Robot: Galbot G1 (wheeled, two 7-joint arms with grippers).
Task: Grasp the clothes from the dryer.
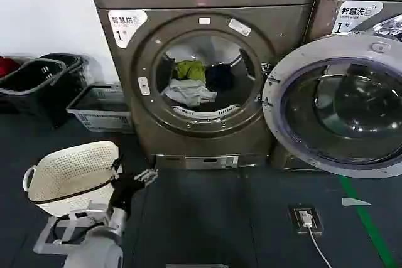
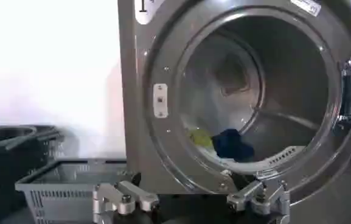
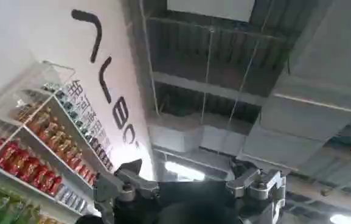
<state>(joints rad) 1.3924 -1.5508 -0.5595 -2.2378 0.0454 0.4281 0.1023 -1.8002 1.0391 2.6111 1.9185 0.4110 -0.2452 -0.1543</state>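
Note:
The dryer (image 1: 157, 127) stands straight ahead with its silver-rimmed glass door (image 1: 326, 48) swung open to the right. Inside the drum lie the clothes: a yellow-green piece (image 1: 190, 69), a pale grey-white piece (image 1: 188, 93) and a dark navy piece (image 1: 220, 77). My left gripper (image 1: 146, 177) hangs low in front of the dryer's lower left corner, open and empty. In the left wrist view it (image 2: 190, 199) faces the porthole, where the navy piece (image 2: 232, 144) and the yellow-green piece (image 2: 201, 137) lie. My right gripper (image 3: 187, 185) is open, pointing up at the ceiling.
A cream perforated basket (image 1: 72, 171) sits on the floor by my left arm. A grey crate (image 1: 100, 108) and a black basket (image 1: 38, 83) stand left of the dryer. A second machine (image 1: 358, 10) is behind the open door. A floor socket (image 1: 306, 219) and a green line (image 1: 367, 218) lie to the right.

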